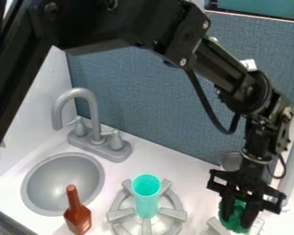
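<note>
Currently, we see the pincer [237, 220] clamped on a soft-looking green thing [236, 216] at the right burner [217, 226]: grasp made, release not yet; a turquoise cup [145, 199] stands on the left burner [121, 214].
</note>
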`<state>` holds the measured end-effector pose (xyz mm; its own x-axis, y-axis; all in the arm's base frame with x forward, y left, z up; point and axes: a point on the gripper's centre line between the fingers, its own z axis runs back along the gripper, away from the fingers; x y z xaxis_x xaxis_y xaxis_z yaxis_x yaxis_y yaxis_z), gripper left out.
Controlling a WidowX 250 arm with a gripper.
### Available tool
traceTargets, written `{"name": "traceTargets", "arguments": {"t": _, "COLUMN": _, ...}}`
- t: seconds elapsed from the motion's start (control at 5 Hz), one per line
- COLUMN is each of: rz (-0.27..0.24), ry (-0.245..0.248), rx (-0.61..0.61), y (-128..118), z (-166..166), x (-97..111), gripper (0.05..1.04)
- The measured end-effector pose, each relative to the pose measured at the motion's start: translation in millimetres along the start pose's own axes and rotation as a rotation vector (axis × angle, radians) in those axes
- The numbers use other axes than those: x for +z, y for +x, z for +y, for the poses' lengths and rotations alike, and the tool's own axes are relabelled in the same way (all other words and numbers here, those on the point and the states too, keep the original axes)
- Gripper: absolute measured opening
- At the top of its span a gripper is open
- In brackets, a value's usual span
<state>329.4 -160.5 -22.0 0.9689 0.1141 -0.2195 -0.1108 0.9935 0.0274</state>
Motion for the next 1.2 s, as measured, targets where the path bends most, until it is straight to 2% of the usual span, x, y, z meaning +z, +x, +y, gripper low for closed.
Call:
{"name": "traceTargets", "arguments": {"t": 0.2, "rz": 0.001, "ry": -0.039, "rx": 0.108, "y": 14, "z": 4, "x": 18, "gripper": 0.388}}
{"name": "traceTargets", "arguments": {"t": 0.4, "rz": 0.005, "ry": -0.024, "rx": 0.168, "y": 28, "z": 20, "x": 12, "gripper": 0.388}}
{"name": "traceTargets", "arguments": {"t": 0.6, "rz": -0.041, "ry": 0.006, "rx": 0.162, "y": 35, "z": 25, "x": 7, "gripper": 0.388}}
{"name": "traceTargets", "arguments": {"t": 0.8, "rz": -0.065, "ry": 0.033, "rx": 0.169, "y": 35, "z": 33, "x": -6, "gripper": 0.388}}
{"name": "traceTargets", "arguments": {"t": 1.0, "rz": -0.111, "ry": 0.053, "rx": 0.17, "y": 35, "z": 41, "x": -22, "gripper": 0.388}}
{"name": "traceTargets", "arguments": {"t": 1.2, "rz": -0.129, "ry": 0.042, "rx": 0.188, "y": 38, "z": 40, "x": -22, "gripper": 0.388}}
